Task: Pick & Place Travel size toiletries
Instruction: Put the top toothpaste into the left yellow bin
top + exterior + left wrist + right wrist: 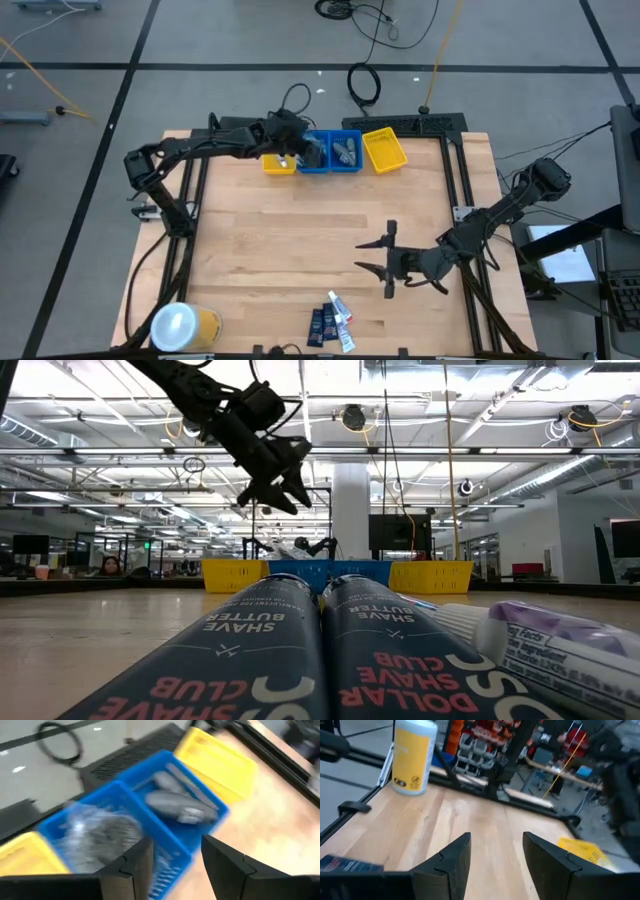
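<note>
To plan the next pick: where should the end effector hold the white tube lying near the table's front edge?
Grip the white tube across its narrow body, coming straight down from above. It lies flat, with navy packets close alongside, so a side approach looks blocked.

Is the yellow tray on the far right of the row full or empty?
Empty, it seems. From above, the far-right yellow tray shows only its bare floor, while the blue tray beside it holds dark grey oblong bottles.
</note>
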Motion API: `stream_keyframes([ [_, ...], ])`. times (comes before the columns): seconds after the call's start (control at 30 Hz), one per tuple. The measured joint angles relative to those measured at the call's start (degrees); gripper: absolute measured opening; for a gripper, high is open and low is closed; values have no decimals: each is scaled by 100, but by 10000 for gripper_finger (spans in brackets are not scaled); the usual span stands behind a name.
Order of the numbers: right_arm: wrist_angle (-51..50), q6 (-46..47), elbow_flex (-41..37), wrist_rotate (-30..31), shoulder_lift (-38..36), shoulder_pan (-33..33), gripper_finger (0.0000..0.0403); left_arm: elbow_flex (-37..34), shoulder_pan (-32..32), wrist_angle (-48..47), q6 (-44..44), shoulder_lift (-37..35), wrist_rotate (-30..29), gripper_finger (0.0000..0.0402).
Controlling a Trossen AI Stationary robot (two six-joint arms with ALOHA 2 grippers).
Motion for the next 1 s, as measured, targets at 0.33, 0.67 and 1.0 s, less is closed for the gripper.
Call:
stream_keyframes([
  [0.33, -470, 980, -2, -1462, 249, -2, 171, -2, -1143, -784, 1059, 5, 735, 168],
  [0.67, 2, 1550, -4, -1467, 1321, -52, 171, -2, -2668, -969, 1207, 5, 726, 168],
  [1.0, 845, 2156, -2, -1778, 2272, -331, 171, -2, -3768, -1094, 605, 40, -168, 168],
])
